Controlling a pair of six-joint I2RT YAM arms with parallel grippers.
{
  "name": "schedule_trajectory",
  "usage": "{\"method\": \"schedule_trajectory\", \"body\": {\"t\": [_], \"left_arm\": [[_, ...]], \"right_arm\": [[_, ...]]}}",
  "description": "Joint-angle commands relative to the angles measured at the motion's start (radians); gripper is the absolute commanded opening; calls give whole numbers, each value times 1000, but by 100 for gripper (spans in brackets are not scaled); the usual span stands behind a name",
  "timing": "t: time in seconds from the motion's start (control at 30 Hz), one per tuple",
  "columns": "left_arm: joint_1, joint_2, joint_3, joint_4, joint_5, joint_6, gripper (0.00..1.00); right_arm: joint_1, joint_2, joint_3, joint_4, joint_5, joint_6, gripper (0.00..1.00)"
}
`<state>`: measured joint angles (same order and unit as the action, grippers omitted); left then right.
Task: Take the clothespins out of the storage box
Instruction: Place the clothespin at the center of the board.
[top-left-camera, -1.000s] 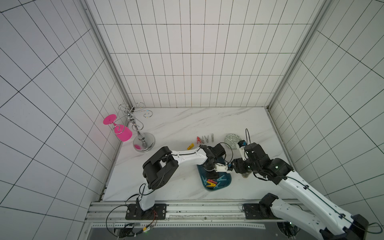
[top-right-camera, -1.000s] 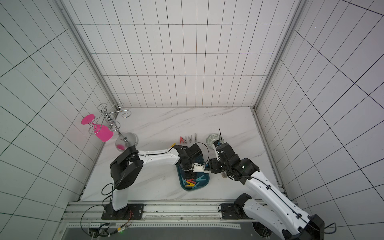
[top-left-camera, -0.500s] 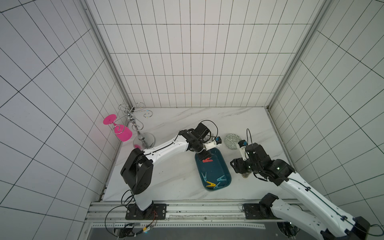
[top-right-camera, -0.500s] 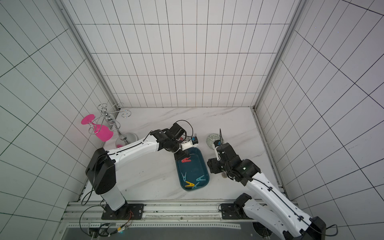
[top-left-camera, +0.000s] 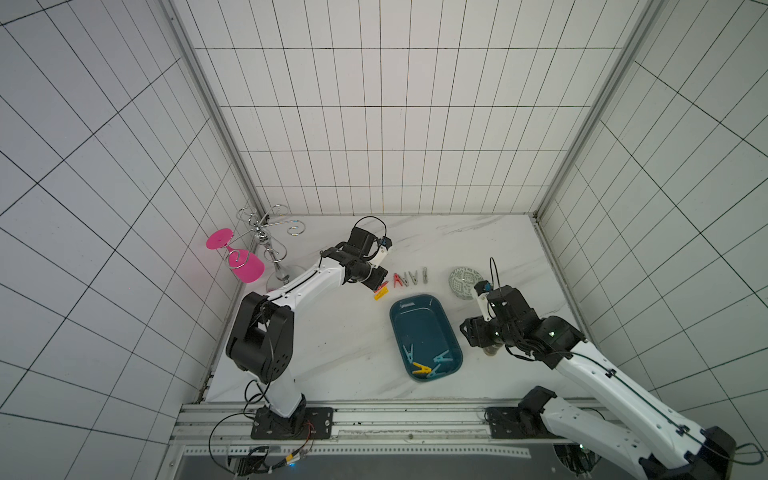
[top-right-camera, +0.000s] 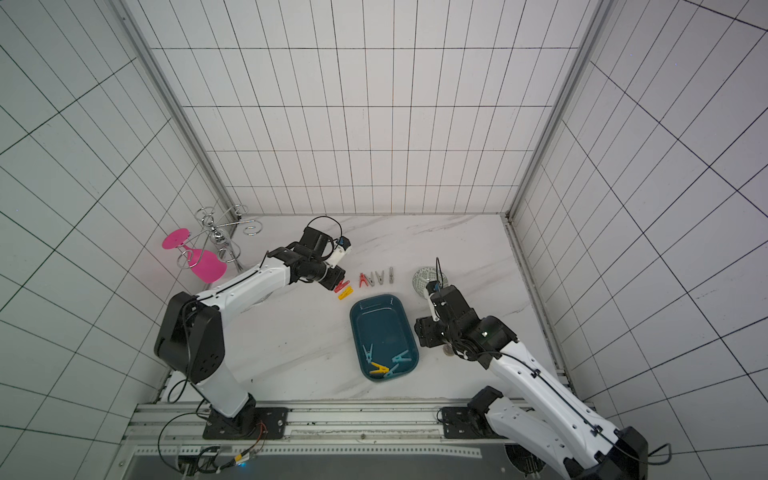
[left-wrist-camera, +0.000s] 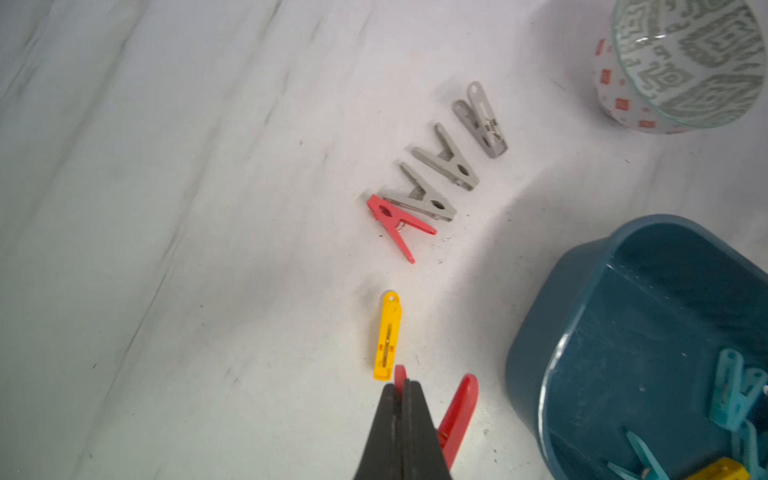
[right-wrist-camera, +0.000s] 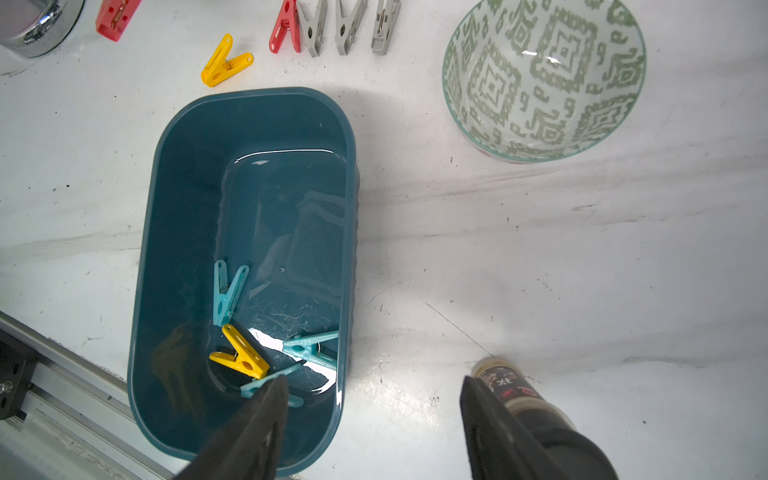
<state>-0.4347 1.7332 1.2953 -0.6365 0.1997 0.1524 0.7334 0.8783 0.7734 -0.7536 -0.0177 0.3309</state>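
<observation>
Left gripper (left-wrist-camera: 401, 392) jaws are clamped on a red clothespin (left-wrist-camera: 459, 409), low over the tabletop (top-left-camera: 332, 353); right gripper (right-wrist-camera: 374, 395) jaws gape at the rim of the storage box (top-left-camera: 419, 320), which sits toward the front edge with four clothespins (right-wrist-camera: 239, 353) inside; others lie behind it.

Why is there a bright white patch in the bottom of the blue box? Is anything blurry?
In the right wrist view, that patch is glare, light bouncing off the shiny floor of the storage box near the yellow clothespin. In the left wrist view, the left pincer, close to the lens, looks soft.
</observation>
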Motion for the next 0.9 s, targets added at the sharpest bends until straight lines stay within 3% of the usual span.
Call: {"method": "schedule_trajectory", "body": {"t": [0.0,0.43,0.87], "left_arm": [[41,80,4,41,-76,-55,4],[65,209,26,64,-101,-77,7],[34,112,49,9,-69,-25,32]], "right_arm": [[4,-2,-13,-20,19,11,70],[7,-7,-3,-42,30,34,70],[7,-3,-3,-44,42,34,72]]}}
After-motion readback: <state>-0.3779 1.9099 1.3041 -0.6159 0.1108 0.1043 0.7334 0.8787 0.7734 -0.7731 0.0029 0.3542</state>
